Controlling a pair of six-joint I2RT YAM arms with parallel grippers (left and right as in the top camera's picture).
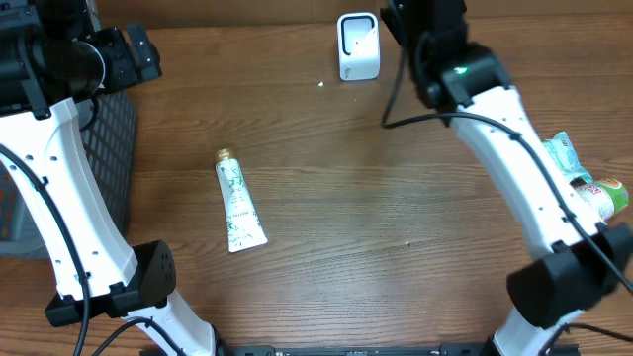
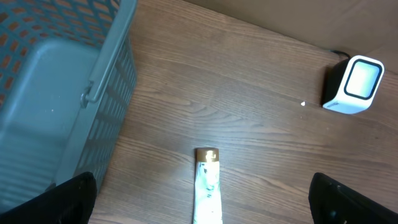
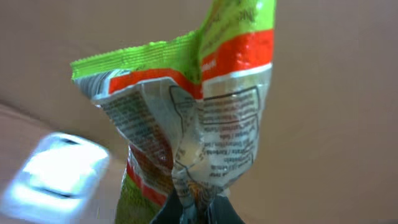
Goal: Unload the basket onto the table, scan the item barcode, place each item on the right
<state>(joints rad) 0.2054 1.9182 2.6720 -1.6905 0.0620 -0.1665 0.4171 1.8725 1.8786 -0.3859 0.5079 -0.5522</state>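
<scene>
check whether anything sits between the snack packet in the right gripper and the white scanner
Nothing visible does. The right gripper pinches the snack packet by its lower end, and the white scanner shows blurred just beside it at lower left in the wrist view, with no object between. The tube lies well clear of both.

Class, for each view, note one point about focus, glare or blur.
Overhead: evenly lit, sharp, scanner face glowing white. Left wrist: scanner window glares, tube cap catches a highlight. Right wrist: snack bag sharp, scanner in the background a blurred white patch.
</scene>
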